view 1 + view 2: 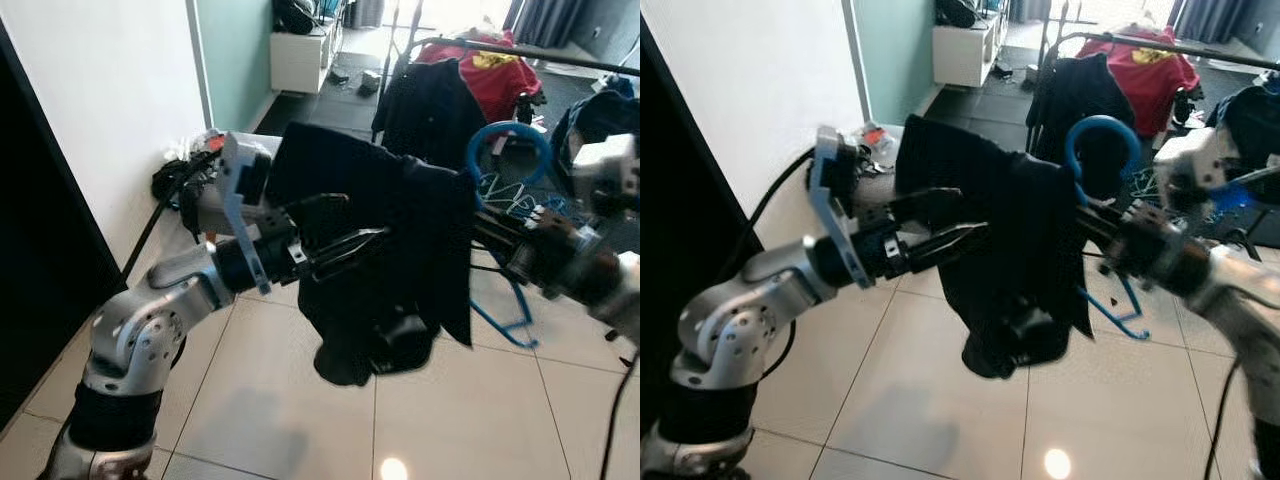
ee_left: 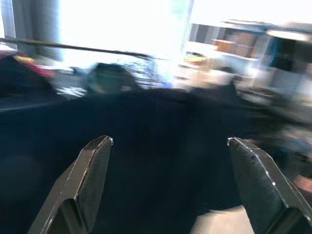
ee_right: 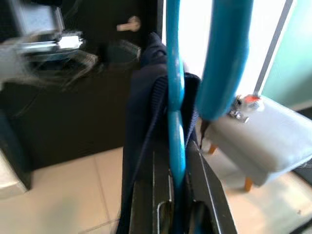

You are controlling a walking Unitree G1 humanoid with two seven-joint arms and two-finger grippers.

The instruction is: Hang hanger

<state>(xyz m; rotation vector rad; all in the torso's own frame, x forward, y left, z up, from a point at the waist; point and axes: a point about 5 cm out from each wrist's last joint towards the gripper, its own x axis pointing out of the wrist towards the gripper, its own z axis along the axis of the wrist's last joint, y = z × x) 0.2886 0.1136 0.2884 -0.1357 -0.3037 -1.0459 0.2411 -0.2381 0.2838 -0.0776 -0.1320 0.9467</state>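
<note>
Right pincer (image 1: 1095, 225) is pinching the blue hanger (image 1: 505, 150) low on its stem; in the right wrist view the blue rod (image 3: 174, 97) runs straight down between the two black fingers (image 3: 207, 195), which are pressed against it. Hook loop sits just above the pincer, open toward the clothes rail (image 1: 560, 55) at the far end of the floor, not on it.

A dark garment (image 1: 390, 250) is draped over the hanger. It hangs in the air between my two arms, bunched at the bottom, above the tiled floor (image 1: 300, 400). In the right wrist view the navy fabric (image 3: 146, 97) wraps around the rod on one side.

Left pincer (image 1: 350, 235) is spread wide, fingers pointing at the garment's left side. Upper finger tip is at the cloth, lower one too; I can't tell from the head views whether they actually touch. Left wrist view is blurred: both fingers (image 2: 90, 180) apart, dark fabric (image 2: 161, 161) spanning the gap ahead of them.

Further out: the rail carries a black garment (image 1: 425, 105) and a red shirt (image 1: 495, 75). White wall (image 1: 110, 100) runs along the left edge of the floor, with small items (image 1: 180, 170) heaped on the footstool beside it. A white cabinet (image 1: 300, 55) stands at the far left corner. A grey footstool on wooden legs (image 3: 263, 141) shows in the right wrist view, near the wall.
</note>
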